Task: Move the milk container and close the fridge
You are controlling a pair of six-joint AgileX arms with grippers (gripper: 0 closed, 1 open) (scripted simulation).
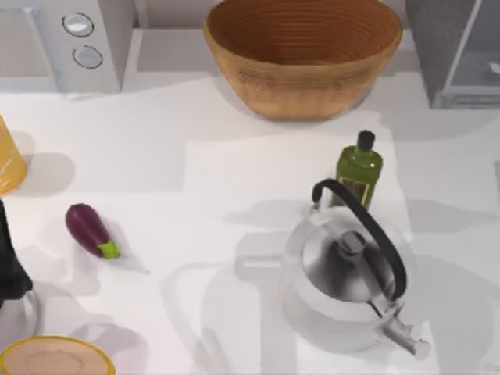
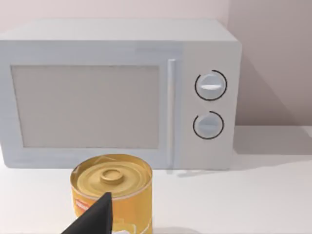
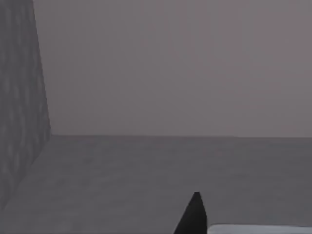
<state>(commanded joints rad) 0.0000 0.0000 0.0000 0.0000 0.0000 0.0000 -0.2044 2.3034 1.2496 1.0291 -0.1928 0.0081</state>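
Speckled grey, the fridge [image 1: 457, 47] stands at the table's far right corner, its pale door panel angled as if open. We cannot make out the milk container. Our right gripper's fingertip [image 3: 194, 214] points into a grey hollow, apparently the fridge interior; we cannot tell its state, nor the left gripper's, parked by the yellow can [image 2: 113, 192]. Closing too early could trap that arm, and withdrawing wide could clip the green bottle [image 1: 358, 170] or kettle [image 1: 348, 273].
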